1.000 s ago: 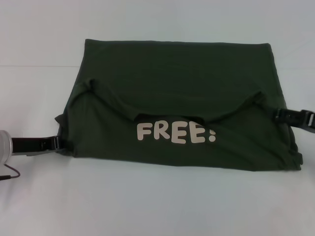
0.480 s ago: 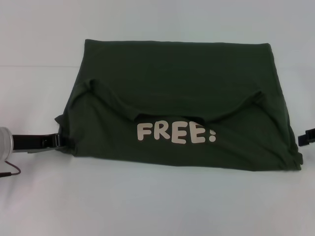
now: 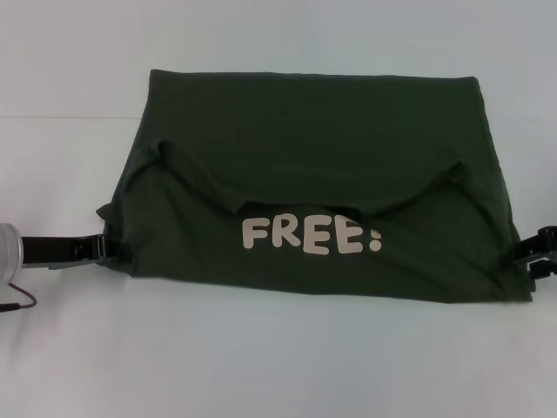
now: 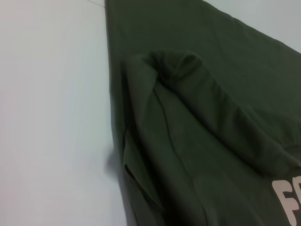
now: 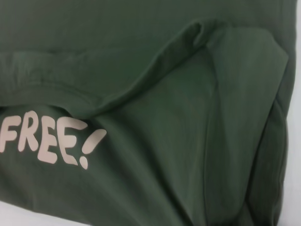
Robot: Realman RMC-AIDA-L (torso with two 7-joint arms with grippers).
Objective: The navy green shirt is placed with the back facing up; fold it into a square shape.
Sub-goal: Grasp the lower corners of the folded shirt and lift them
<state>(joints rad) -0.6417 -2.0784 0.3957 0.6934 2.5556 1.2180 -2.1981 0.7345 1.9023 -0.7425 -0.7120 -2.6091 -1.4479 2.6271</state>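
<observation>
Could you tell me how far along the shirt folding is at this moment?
Done: the navy green shirt is folded once, FREE lettering upward. In hand: left end effector and right end effector sit at its near corners. Left: further folds toward a square.

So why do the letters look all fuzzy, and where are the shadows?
Head view: even, soft light, only a thin shadow under the navy green shirt along its near edge. Left wrist view: the shirt is too close, so its folds and the letters blur. Right wrist view: the FREE print is soft-edged but readable, without glare.
</observation>
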